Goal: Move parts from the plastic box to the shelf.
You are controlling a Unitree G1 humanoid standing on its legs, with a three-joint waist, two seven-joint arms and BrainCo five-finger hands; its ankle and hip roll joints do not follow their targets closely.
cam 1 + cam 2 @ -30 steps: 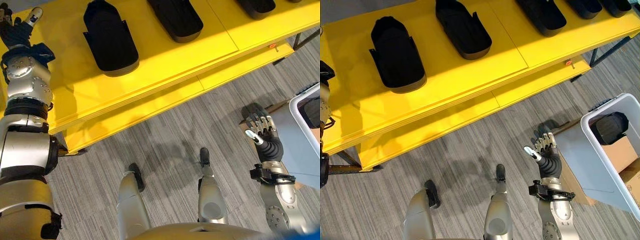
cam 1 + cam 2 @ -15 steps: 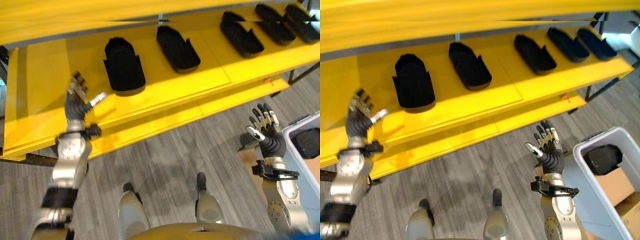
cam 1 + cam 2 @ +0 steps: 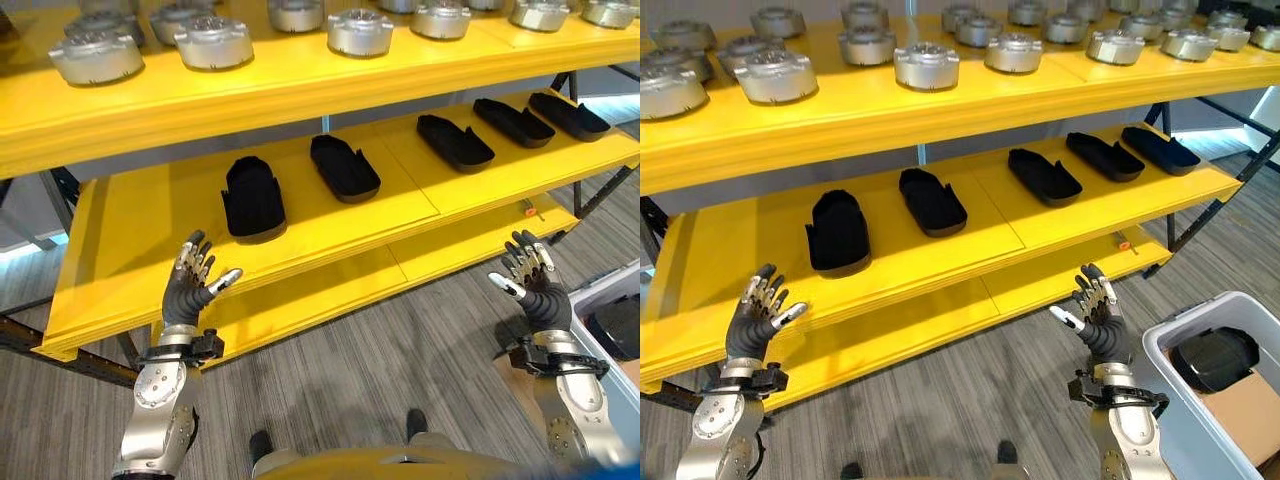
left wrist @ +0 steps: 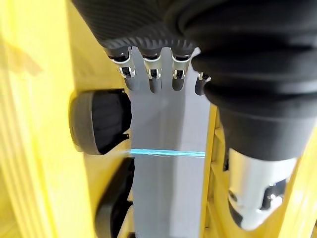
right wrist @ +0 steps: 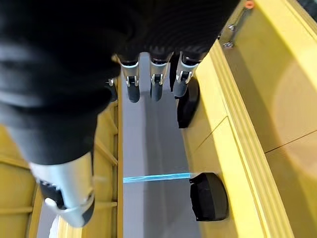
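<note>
Both hands are raised with fingers spread, nothing grasped: left hand (image 3: 192, 285), right hand (image 3: 1098, 322). Five black parts (image 3: 837, 232) are seen laid in a row on the yellow shelf (image 3: 750, 240), beyond the hands. One black part (image 3: 1212, 358) is left in the plastic box (image 3: 1175, 425), just beside the right hand. Task judged mostly done; one transfer is outstanding.

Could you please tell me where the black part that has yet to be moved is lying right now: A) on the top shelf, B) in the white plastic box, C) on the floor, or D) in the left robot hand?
B: the black part lies inside the white plastic box beside the right robot hand, which is open and empty, as is the left robot hand.
</note>
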